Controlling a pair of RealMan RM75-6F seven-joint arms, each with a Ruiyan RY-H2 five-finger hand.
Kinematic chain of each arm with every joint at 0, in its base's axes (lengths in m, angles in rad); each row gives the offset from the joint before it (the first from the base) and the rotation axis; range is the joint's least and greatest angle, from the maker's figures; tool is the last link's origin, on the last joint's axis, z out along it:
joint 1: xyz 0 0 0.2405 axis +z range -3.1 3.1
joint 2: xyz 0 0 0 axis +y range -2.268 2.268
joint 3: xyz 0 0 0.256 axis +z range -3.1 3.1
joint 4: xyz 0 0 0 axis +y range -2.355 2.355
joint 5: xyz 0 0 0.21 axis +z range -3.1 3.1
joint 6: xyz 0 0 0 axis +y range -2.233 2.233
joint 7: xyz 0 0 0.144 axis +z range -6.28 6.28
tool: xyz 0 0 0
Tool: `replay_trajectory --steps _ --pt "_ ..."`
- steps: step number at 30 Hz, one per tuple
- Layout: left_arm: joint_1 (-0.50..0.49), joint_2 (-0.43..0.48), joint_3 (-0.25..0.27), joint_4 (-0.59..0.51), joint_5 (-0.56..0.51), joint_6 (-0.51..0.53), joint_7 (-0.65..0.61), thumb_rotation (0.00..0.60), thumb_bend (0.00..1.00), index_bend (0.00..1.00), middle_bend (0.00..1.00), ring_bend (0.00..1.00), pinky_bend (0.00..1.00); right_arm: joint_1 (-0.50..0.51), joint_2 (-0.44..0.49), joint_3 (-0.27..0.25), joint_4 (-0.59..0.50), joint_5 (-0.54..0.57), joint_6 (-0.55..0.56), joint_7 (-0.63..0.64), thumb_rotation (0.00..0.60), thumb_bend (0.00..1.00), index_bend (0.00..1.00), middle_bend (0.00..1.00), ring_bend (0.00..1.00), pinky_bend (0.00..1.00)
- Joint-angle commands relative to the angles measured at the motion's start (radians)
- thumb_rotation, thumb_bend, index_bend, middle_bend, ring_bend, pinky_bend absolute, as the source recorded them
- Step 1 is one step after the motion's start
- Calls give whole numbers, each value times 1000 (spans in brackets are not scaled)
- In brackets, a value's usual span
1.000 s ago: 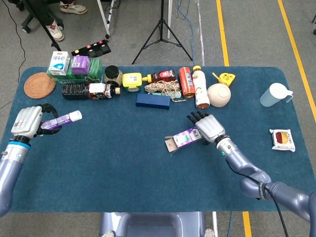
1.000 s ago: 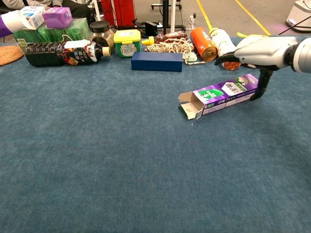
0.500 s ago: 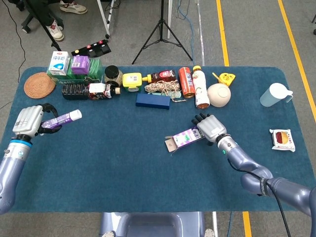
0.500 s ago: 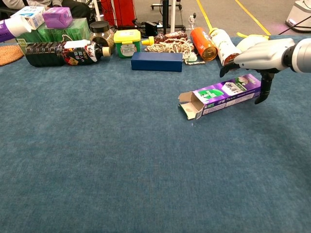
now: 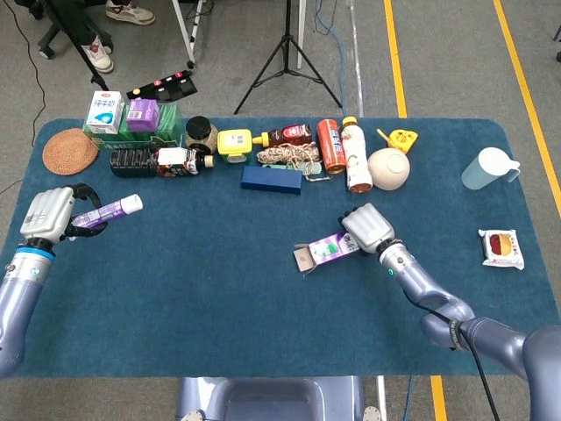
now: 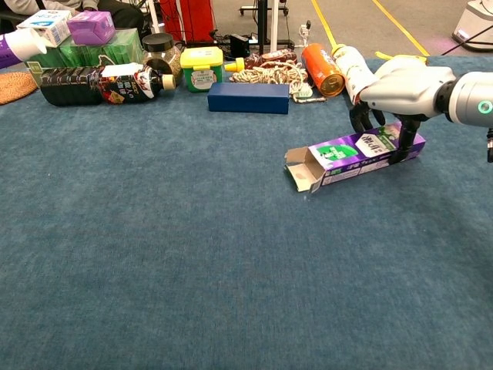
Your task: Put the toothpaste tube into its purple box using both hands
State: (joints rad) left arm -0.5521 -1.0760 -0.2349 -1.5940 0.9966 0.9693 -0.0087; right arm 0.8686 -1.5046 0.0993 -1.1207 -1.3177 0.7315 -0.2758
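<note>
Nearest the robot, in front of both hands, the blue table (image 5: 219, 324) is a wide bare stretch of cloth, open between the two arms as well. At the table's left edge the left robot hand (image 5: 48, 216) is closed around the purple toothpaste tube (image 5: 105, 211), held off the table with its white cap pointing toward the middle; only the capped end (image 6: 15, 46) shows in the chest view. Well to its right, the right robot hand (image 6: 397, 85) has its fingers curled down over the far end of the purple box (image 6: 350, 154), gripping it as it lies on the cloth, its open flap end facing the left robot hand. Beyond both hands, a row of bottles, cans and a dark blue box (image 5: 271, 179) lines the far side.
</note>
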Motion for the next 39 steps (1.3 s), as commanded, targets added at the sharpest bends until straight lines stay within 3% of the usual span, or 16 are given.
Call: replay_trajectory --steps 1,12,20,30,39 --pt "4 2 4 -4 13 4 -4 600 265 566 399 334 614 -15 0 -1 -1 -20 28 55 600 194 443 474 481 574" --pt "16 16 17 -52 89 27 -18 600 265 566 398 334 614 -58 78 60 -172 107 54 86 600 280 480 523 537 637" --pt "0 25 44 -140 223 37 10 600 264 566 399 334 613 -79 124 105 -365 280 147 -71 600 293 492 534 546 646" --pt "-95 11 16 -275 117 14 257 600 265 566 398 334 610 -54 100 92 -532 416 252 -301 600 312 493 536 548 650" --pt "-178 -16 4 -370 -22 42 470 600 265 566 398 334 608 -23 74 111 -582 509 288 -364 600 313 493 536 548 655"
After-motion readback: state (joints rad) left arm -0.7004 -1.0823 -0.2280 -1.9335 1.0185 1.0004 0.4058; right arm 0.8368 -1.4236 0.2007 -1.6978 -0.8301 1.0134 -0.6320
